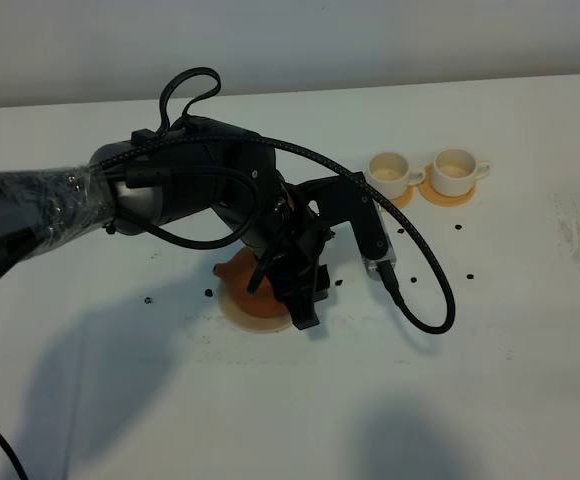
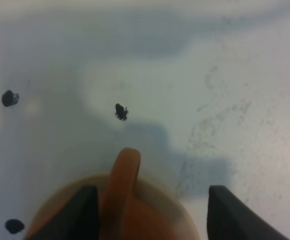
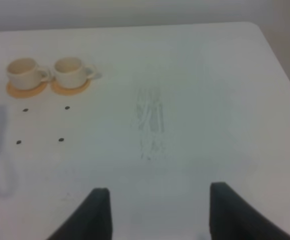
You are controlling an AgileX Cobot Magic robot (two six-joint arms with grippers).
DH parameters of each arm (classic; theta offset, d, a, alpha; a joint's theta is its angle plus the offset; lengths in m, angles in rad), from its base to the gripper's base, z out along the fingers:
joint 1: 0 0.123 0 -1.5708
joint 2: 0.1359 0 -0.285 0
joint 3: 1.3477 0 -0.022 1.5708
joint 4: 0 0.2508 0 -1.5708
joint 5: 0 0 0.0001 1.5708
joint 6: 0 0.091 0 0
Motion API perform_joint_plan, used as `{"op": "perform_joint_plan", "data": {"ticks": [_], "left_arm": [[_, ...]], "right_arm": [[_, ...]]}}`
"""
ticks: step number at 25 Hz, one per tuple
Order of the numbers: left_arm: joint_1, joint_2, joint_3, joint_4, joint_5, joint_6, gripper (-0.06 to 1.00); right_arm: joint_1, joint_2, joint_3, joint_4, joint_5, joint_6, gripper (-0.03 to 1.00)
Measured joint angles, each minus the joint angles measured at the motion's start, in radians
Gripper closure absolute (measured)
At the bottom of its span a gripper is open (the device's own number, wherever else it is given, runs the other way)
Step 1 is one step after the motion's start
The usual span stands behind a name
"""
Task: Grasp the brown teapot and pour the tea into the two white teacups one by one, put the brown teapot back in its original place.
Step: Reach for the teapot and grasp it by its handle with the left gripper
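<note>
The brown teapot sits on its pale tan disc, the original place, left of the table's middle. Most of it is hidden under my left arm. My left gripper is down over it and open. In the left wrist view the loop handle rises between the two dark fingers, close to one and well apart from the other. The two white teacups stand side by side on orange coasters at the back right. My right gripper is open over bare table, with both cups far from it.
Small black specks dot the white table between teapot and cups. A black cable loops off the left arm's wrist camera towards the cups. The table's far right corner shows in the right wrist view.
</note>
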Motion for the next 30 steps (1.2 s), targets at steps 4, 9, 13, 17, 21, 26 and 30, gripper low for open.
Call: {"op": "perform_joint_plan", "data": {"ticks": [4,9,13,17,21,26,30], "left_arm": [[0.0,0.0,0.0,-0.027,0.018,-0.001,0.45],[0.0,0.0,0.0,-0.033,0.038,-0.001,0.45],[0.0,0.0,0.0,-0.033,0.015,0.015,0.45],[0.0,0.0,0.0,-0.035,-0.038,0.041,0.45],[0.0,0.015,0.0,-0.043,-0.063,0.051,0.45],[-0.001,0.032,0.0,-0.075,-0.048,0.059,0.45],[-0.002,0.032,0.0,-0.081,-0.019,0.061,0.45]], "right_arm": [[0.0,0.0,0.0,0.0,0.0,0.0,0.54],[0.0,0.0,0.0,0.0,0.0,0.0,0.54],[0.0,0.0,0.0,0.0,0.0,0.0,0.54],[0.0,0.0,0.0,0.0,0.0,0.0,0.54],[0.0,0.0,0.0,0.0,0.0,0.0,0.54],[0.0,0.0,0.0,0.0,0.0,0.0,0.54],[0.0,0.0,0.0,0.0,0.0,0.0,0.54]]}}
